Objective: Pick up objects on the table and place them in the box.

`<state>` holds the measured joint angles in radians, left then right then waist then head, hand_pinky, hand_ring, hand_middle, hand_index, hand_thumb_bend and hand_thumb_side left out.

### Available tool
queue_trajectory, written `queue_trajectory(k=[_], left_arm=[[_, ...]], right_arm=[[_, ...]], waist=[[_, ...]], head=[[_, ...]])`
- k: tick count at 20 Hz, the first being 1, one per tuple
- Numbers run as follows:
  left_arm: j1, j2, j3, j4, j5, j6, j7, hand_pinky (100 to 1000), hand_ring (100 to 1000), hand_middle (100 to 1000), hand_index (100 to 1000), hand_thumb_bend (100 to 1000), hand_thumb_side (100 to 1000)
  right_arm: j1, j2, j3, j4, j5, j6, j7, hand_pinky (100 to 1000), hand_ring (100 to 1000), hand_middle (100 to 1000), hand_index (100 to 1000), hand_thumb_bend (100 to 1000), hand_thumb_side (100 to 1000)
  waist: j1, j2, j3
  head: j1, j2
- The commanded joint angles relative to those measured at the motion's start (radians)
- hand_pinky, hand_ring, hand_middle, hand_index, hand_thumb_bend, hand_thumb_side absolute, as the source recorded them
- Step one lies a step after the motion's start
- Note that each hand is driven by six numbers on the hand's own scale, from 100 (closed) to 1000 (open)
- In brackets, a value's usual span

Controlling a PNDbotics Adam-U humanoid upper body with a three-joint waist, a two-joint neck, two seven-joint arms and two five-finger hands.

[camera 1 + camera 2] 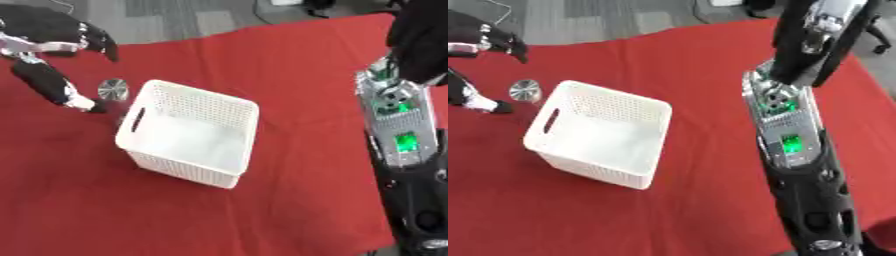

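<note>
1. A red cloth-covered table [289, 75] fills the view from above. A white perforated plastic box [188, 132] with a handle slot sits left of centre, and its inside looks empty.
2. Just left of the box's far corner lies a small round silvery object [113, 88] — the only loose item visible on the cloth.
3. The robot's left hand [52, 42] is at the upper left, spread wide around this object: dark fingers arch above it, while the thumb [52, 82] reaches down to the cloth just beside it. Nothing is held.
4. The right arm [794, 130] runs along the right edge, with green lights on its forearm. Its hand is at the top right.
5. The step in hand appears to be the reach for the silvery object — the grasp has not yet been made.
6. The next move calls for closing fingers and thumb on the object, lifting it, then carrying it rightward over the box rim to release inside.
</note>
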<state>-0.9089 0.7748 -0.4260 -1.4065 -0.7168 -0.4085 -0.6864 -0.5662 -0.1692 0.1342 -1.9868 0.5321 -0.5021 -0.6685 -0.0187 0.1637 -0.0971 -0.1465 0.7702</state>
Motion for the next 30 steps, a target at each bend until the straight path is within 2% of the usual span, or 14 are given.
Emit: queue_trajectory(k=[1, 9, 12, 13, 14, 18, 30], left_arm=[[-0.016, 0.014, 0.013, -0.002, 0.012, -0.017, -0.019, 833, 809, 870, 881, 468, 758], [-0.002, 0.011, 0.008, 0.011, 0.012, -0.035, -0.025, 830, 804, 873, 883, 471, 751], [0.001, 0.007, 0.005, 0.019, 0.024, -0.050, -0.037, 823, 806, 874, 869, 453, 705], [0.001, 0.007, 0.004, 0.020, 0.026, -0.053, -0.040, 824, 805, 877, 879, 461, 720], [0.001, 0.006, 0.003, 0.021, 0.027, -0.056, -0.043, 819, 806, 872, 852, 447, 678], [0.000, 0.004, 0.001, 0.024, 0.032, -0.058, -0.051, 800, 799, 857, 813, 398, 628], [0.003, -0.003, -0.002, 0.032, 0.080, -0.043, -0.053, 739, 787, 860, 835, 339, 564]], right_arm=[[-0.020, 0.001, -0.001, -0.013, -0.001, -0.107, -0.098, 698, 690, 683, 715, 100, 1000], [-0.031, 0.013, 0.004, -0.013, -0.003, -0.113, -0.096, 698, 690, 683, 715, 100, 1000], [-0.034, 0.017, 0.005, -0.013, -0.003, -0.115, -0.095, 698, 690, 683, 715, 100, 1000], [-0.035, 0.018, 0.005, -0.013, -0.003, -0.116, -0.095, 698, 690, 683, 715, 100, 1000], [-0.036, 0.018, 0.006, -0.013, -0.004, -0.117, -0.095, 698, 690, 681, 715, 100, 1000], [-0.037, 0.019, 0.007, -0.013, -0.005, -0.118, -0.093, 698, 690, 681, 715, 100, 1000], [-0.039, 0.020, 0.008, -0.013, -0.006, -0.119, -0.092, 698, 690, 680, 715, 100, 1000]], waist=[[0.003, -0.012, -0.004], [0.004, -0.003, -0.017], [0.005, -0.001, -0.022], [0.006, 0.000, -0.022], [0.006, 0.000, -0.023], [0.008, 0.001, -0.025], [0.008, 0.001, -0.027]], head=[[0.006, 0.000], [0.008, 0.000], [0.007, 0.000], [0.006, 0.000], [0.004, 0.000], [-0.004, 0.000], [0.001, 0.000]])
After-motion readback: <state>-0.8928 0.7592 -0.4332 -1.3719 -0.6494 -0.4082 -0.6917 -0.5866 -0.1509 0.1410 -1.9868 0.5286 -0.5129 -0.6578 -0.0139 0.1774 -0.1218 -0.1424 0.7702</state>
